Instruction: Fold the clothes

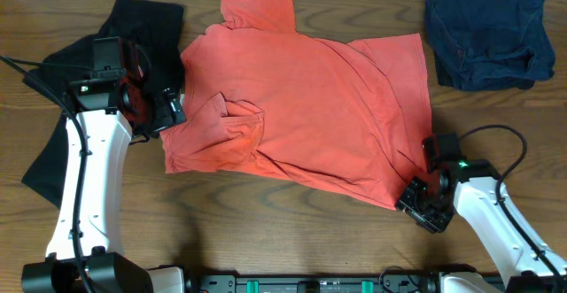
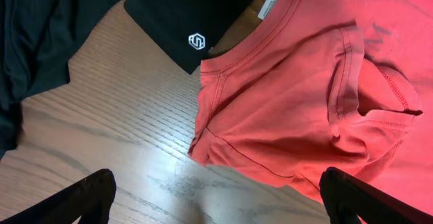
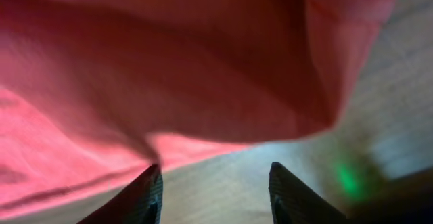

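- Overhead view: the coral-red T-shirt (image 1: 301, 116) lies spread on the bench (image 1: 266, 249), between both arms.
- Wide open and empty, the left end effector (image 2: 216, 187) has the T-shirt's neckline just ahead, with the black garment (image 2: 196, 14) beyond.
- Half-parted and gripping nothing, the right end effector (image 3: 215, 176) has the T-shirt's hem just ahead.

left gripper (image 2: 216, 198) jaws wide, right gripper (image 3: 214, 183) jaws parted
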Controlling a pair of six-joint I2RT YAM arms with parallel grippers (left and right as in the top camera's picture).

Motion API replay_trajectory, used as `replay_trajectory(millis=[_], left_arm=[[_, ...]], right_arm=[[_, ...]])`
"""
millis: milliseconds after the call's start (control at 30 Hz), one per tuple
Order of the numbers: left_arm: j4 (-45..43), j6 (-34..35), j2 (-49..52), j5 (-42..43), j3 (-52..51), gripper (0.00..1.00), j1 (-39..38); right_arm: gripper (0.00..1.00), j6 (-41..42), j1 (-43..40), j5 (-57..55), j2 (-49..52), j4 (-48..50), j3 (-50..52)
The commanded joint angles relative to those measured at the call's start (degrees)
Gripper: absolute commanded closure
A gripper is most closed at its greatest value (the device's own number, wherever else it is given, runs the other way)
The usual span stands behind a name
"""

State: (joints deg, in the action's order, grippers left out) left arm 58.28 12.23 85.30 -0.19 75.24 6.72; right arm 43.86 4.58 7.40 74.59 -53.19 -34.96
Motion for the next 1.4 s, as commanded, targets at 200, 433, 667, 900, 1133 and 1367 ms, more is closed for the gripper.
replay_trajectory(millis=[200,433,667,900,1133,1367], left_arm=[[0.1,0.7,0.3,0.0,0.0,0.02,0.1],[0.1,0.7,0.3,0.0,0.0,0.02,0.1],[0.1,0.7,0.3,0.0,0.0,0.02,0.1],[0.1,0.7,0.3,0.0,0.0,0.02,0.1],[-0.2,0.7,0.3,0.0,0.0,0.02,0.1],[-0.3,0.5,0.3,0.0,0.0,0.02,0.1]], right_arm=[[0.5,1.4,0.2,-4.9,3.1,3.4,0.3],[0.84,0.5,-1.7,-8.2,3.0,3.7,-0.5],[0.97,-5.8,-4.5,-11.7,2.9,-1.5,-7.8],[0.99,-9.0,-5.0,-15.8,3.0,-6.9,-15.9],[0.99,-12.4,-5.0,-15.8,3.0,-1.1,-18.6],[0.99,-15.9,-5.0,-15.3,3.0,7.5,-18.7]])
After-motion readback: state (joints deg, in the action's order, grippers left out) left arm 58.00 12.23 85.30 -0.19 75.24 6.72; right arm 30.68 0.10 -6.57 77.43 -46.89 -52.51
